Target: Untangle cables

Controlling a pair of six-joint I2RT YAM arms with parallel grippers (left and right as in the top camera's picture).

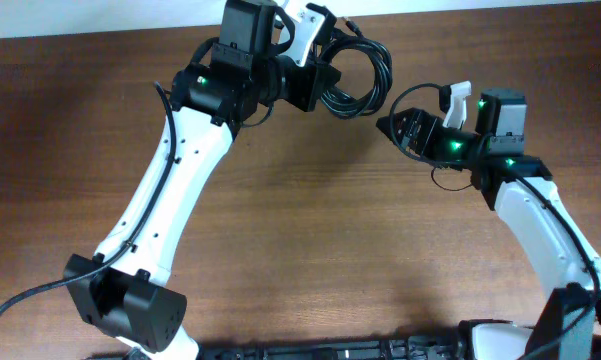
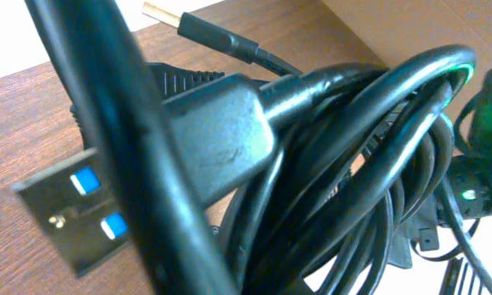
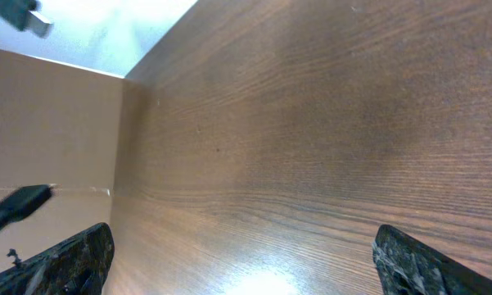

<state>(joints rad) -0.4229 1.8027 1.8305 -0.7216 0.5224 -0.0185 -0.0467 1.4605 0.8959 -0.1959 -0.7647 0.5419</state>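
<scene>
Hanging from the left gripper (image 1: 315,82) at the far middle of the wooden table (image 1: 310,230), the cables (image 1: 360,70) form one tight black coil, loops lying over loops. It is lifted well clear of the wood. That claw is pinched shut on the bundle, though its fingers are hidden behind the strands in its own camera. There, a USB plug (image 2: 78,205) with blue inserts juts out in front of the coil. Just right of the coil and a little nearer, the right gripper (image 1: 402,128) points toward it with its jaws spread as wide as they go, holding nothing. Its wrist view shows only bare wood between the two dark fingertips (image 3: 74,254). The risks look plain. If the open claw closes on several strands at once and pulls, the loops would likely cinch tighter rather than part. The plug could catch inside a loop as a cord is drawn through. A hard tug might also drag the whole bundle out of the left claw's narrow pinch.
</scene>
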